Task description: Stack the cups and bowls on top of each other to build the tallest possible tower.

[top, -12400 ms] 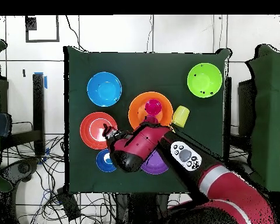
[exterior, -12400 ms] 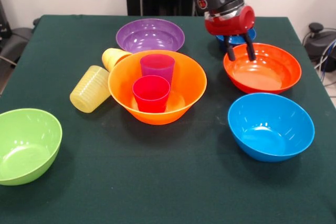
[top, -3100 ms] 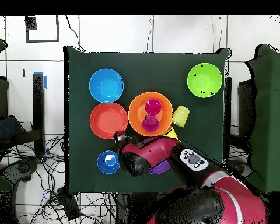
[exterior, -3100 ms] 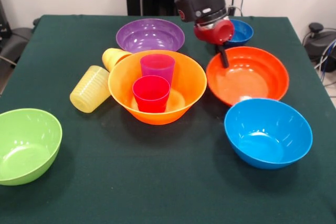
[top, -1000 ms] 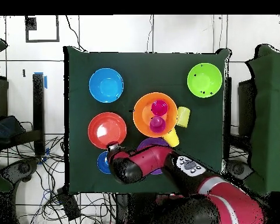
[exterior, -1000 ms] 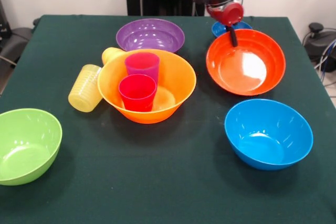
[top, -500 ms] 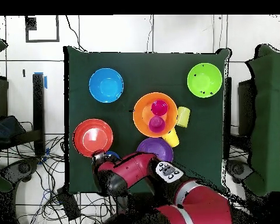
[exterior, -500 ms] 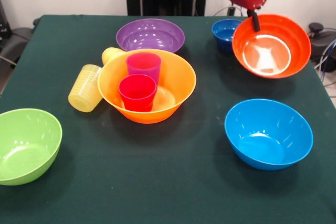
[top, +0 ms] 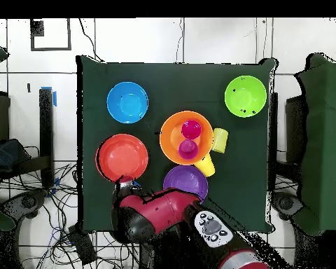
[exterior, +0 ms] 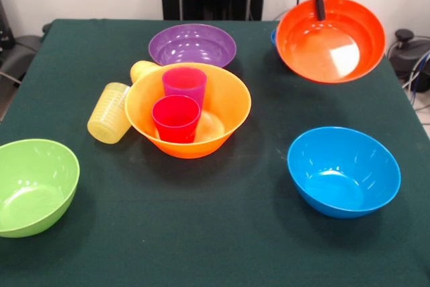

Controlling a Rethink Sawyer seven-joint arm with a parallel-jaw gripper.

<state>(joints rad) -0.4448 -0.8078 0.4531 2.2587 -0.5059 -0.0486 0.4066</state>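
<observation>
My gripper (exterior: 317, 9) is shut on the far rim of the red-orange bowl (exterior: 336, 42), which hangs tilted above the table's far right; one finger shows inside the rim. Overhead, the gripper (top: 126, 183) sits at that bowl's (top: 123, 156) lower edge. The big orange-yellow bowl (exterior: 228, 102) stands mid-table with a red-pink cup (exterior: 176, 117) and a purple cup (exterior: 183, 84) upright inside. A ribbed pale yellow cup (exterior: 109, 112) and an orange-yellow cup (exterior: 142, 70) lie beside it. Only a sliver of the small dark blue bowl (exterior: 274, 34) shows behind the lifted bowl.
The purple bowl (exterior: 192, 45) stands behind the orange-yellow bowl. A light blue bowl (exterior: 344, 171) is at the near right and a lime green bowl (exterior: 30, 186) at the near left edge. Cables and chair parts lie beyond the table's sides.
The red-orange bowl has risen off the table and shifted a little left in the gripper's hold. Before that it was dragged, and the orange-yellow bowl with its cups slid slightly left.
</observation>
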